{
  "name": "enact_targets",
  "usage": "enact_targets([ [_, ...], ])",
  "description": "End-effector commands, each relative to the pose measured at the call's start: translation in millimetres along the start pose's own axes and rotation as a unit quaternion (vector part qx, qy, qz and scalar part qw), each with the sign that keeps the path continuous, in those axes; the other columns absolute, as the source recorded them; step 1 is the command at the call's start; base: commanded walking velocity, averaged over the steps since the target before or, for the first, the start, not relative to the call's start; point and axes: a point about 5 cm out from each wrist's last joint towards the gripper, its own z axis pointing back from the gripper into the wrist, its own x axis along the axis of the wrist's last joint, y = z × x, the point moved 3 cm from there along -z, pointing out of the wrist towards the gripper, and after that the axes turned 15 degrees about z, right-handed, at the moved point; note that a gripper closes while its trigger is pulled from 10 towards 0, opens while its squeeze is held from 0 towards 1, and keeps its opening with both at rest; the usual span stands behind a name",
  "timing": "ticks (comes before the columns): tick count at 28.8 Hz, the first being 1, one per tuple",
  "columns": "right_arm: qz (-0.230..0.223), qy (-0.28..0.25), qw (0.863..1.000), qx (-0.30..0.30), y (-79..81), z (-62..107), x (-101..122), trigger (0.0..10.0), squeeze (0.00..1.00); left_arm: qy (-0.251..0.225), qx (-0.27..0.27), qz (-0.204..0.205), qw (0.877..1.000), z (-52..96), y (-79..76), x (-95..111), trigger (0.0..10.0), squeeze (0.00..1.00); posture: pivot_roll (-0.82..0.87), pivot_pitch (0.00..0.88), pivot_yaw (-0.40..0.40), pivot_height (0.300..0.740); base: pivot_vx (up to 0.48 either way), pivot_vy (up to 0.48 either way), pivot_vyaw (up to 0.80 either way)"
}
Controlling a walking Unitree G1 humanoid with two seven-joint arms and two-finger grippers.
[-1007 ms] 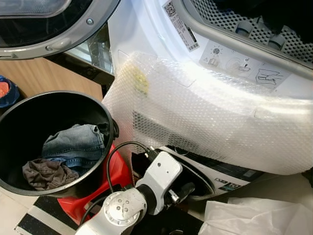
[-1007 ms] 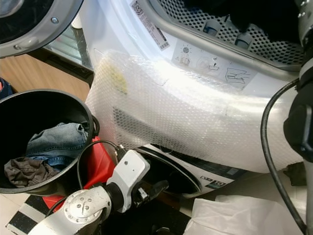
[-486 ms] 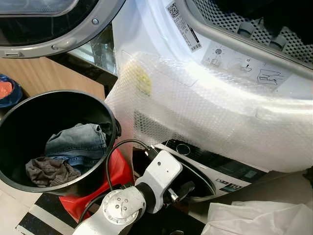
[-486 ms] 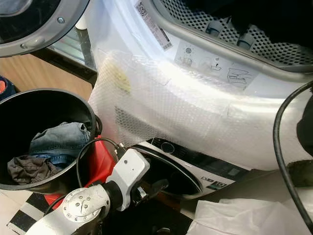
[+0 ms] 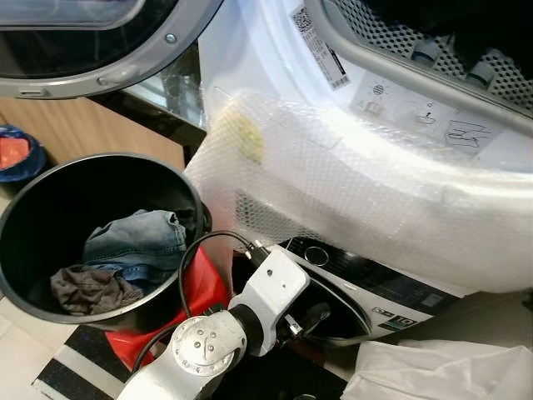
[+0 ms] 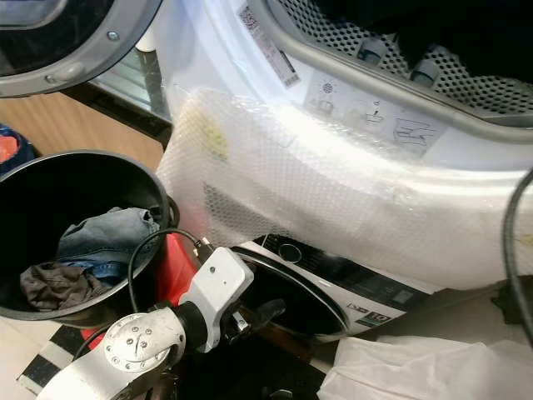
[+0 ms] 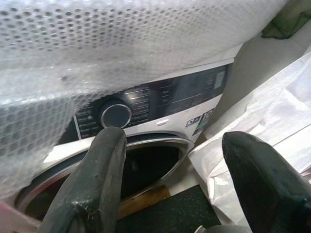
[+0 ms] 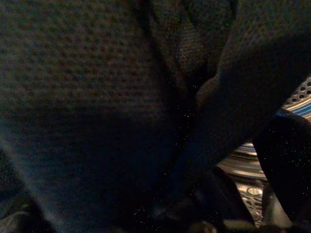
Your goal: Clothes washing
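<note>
Drum: the upper machine's perforated drum (image 5: 391, 33) stands open above the bubble wrap (image 5: 358, 217), with dark cloth (image 8: 121, 97) inside it.
Right tool: deep in the drum against the dark cloth; the wrist picture is too dark to tell whether its fingers are open or closed on anything.
Left tool (image 7: 175, 179): low, below the drum, in front of the lower washer (image 7: 160, 97); its fingers (image 7: 97, 179) stand wide apart with nothing between them, pointing at the washer's dial and door rim.
Bucket (image 5: 17, 217): black, to the left of the drum and lower down, resting on something red. In it lie jeans (image 5: 137, 246) and a brown garment (image 5: 87, 287), touching each other.
Task's thing: the clothes, some in the bucket, some dark cloth in the drum.
Handling: I'd judge all of it soft and limp, nothing fragile. The jeans look the heavier piece and will sag and drag when lifted; the brown garment looks light and crumpled.
Where to hold: pinch a raised fold near the middle of the heap, best a thick seam or waistband on the jeans, so the fabric bunches between the fingers rather than sliding out.
Risk: a trailing leg could catch on the bucket rim or the drum's lip.
Floor: a white plastic sheet (image 5: 441, 375) lies below the drum, right of the left arm.
</note>
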Motion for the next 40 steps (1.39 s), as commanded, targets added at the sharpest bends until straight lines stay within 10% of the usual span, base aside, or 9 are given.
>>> enact_targets([
  [1,0.009,0.010,1.000,-0.014,-17.4,10.7,0,10.0,1.00,0.003,-0.024,0.004,1.000,-2.0,-7.4,-2,10.0,0.00,-0.03,0.246,-0.143,0.740,0.000,0.000,0.00],
  [2,0.014,0.006,1.000,-0.017,-19.8,12.0,1,10.0,0.13,0.003,-0.026,0.004,1.000,-2.4,-7.8,-2,10.0,0.00,-0.03,0.245,-0.142,0.740,0.000,0.000,0.00],
  [4,0.007,-0.001,1.000,-0.024,-23.8,14.2,4,10.0,0.00,0.002,-0.029,0.004,1.000,-3.2,-8.6,-1,10.0,0.00,-0.03,0.241,-0.139,0.740,0.000,0.000,0.00],
  [12,-0.070,-0.040,0.990,-0.116,-36.7,17.9,6,10.0,0.00,-0.001,-0.034,0.002,0.999,-6.8,-7.7,1,10.0,0.00,-0.04,0.222,-0.135,0.740,0.000,0.000,0.00],
  [26,-0.048,-0.048,0.993,-0.100,-27.1,47.9,8,10.0,0.00,-0.006,-0.041,0.002,0.999,-11.4,-7.7,3,10.0,0.00,-0.06,0.208,-0.123,0.740,0.000,0.000,0.00],
  [40,-0.072,-0.117,0.990,0.017,28.6,78.7,9,10.0,0.00,-0.006,-0.051,-0.001,0.999,-15.1,-6.4,5,10.0,0.00,-0.08,0.212,-0.103,0.740,0.000,0.000,0.00],
])
